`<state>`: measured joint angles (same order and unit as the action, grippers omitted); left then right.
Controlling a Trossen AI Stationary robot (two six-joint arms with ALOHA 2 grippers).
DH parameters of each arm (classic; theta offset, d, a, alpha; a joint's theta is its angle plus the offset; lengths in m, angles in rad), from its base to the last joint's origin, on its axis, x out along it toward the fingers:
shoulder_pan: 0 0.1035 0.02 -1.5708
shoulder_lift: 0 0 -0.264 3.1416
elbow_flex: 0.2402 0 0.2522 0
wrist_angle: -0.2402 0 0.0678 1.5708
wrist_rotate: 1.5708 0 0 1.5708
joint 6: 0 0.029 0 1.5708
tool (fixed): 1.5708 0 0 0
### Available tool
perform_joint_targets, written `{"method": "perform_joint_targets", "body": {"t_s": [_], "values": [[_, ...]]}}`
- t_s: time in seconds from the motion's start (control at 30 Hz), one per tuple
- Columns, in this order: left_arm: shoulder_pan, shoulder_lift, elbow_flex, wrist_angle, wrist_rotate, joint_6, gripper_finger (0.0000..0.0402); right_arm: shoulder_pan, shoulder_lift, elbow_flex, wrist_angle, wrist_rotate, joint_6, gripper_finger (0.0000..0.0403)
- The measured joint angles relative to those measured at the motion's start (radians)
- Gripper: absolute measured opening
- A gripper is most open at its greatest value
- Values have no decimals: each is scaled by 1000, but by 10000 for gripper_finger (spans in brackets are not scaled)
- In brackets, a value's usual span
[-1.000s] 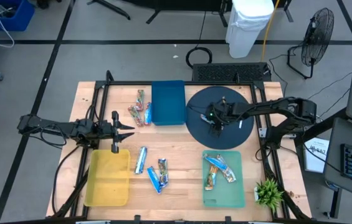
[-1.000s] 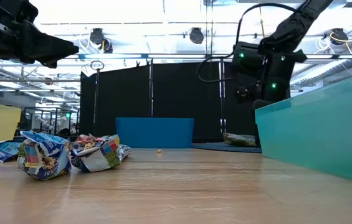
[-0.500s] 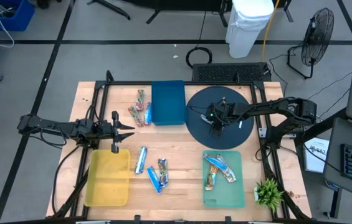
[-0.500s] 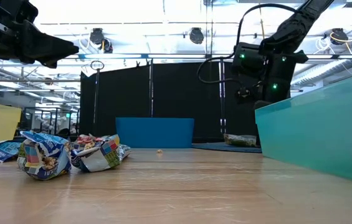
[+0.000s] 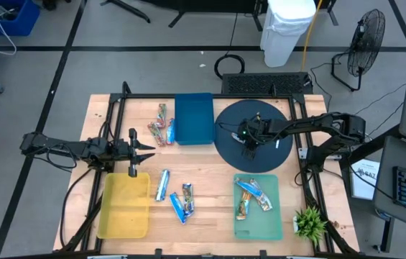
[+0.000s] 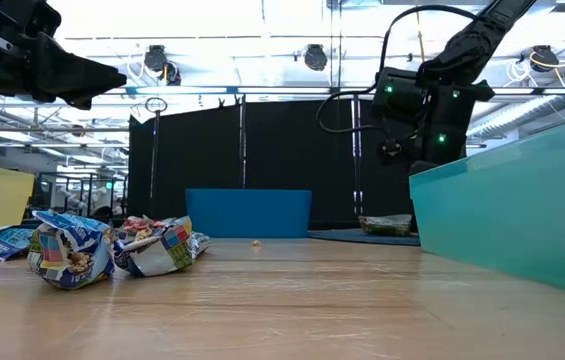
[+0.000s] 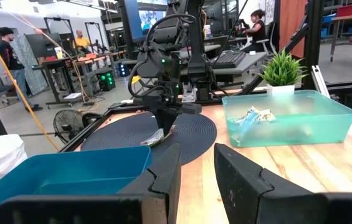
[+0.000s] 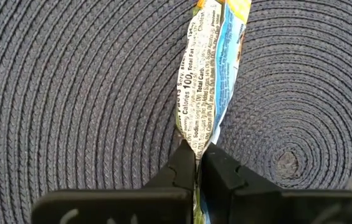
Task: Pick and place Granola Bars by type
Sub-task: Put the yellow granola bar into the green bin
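Note:
My right gripper (image 8: 197, 163) stands over the dark round woven mat (image 5: 231, 155), shut on one end of a white, blue and yellow granola bar (image 8: 204, 74) that lies on the mat. The left wrist view shows this gripper (image 7: 165, 123) with the bar (image 7: 157, 138) under it. My left gripper (image 5: 150, 147) waits open above the table's left side, nothing between its fingers (image 7: 163, 180). Reddish bars (image 5: 162, 124) lie beside the blue tray (image 5: 193, 119). Blue bars (image 5: 174, 194) lie on the bare wood. Several bars (image 5: 251, 194) rest in the teal tray (image 5: 278, 216). My right gripper pinches the wrapper's near end (image 8: 195, 142) between its two fingers (image 8: 180, 165); the wrapper is squeezed narrow there. The fingers come from above, pointing down. The rest of the bar stretches away from them, flat on the mat (image 8: 70, 93).
A yellow tray (image 5: 125, 208) sits at the near left. A small potted plant (image 5: 309, 223) stands at the table's near right corner. A black frame (image 5: 116, 101) runs round the tabletop. People show in the room beyond the table.
In the low view the bar on the mat has bunched a little higher beneath my right gripper. Neither arm has shifted.

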<state>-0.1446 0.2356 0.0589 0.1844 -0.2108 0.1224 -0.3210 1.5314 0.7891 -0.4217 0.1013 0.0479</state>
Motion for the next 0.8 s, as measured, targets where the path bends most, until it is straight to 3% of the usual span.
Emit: {"method": "perform_joint_targets", "body": {"t_s": [0.63,0.8], "values": [[0,0,0,0,0,0,102,0,0,0,5,-1,-8,0],[0,0,0,0,0,0,102,0,-68,12,-21,-5,-34,0]]}}
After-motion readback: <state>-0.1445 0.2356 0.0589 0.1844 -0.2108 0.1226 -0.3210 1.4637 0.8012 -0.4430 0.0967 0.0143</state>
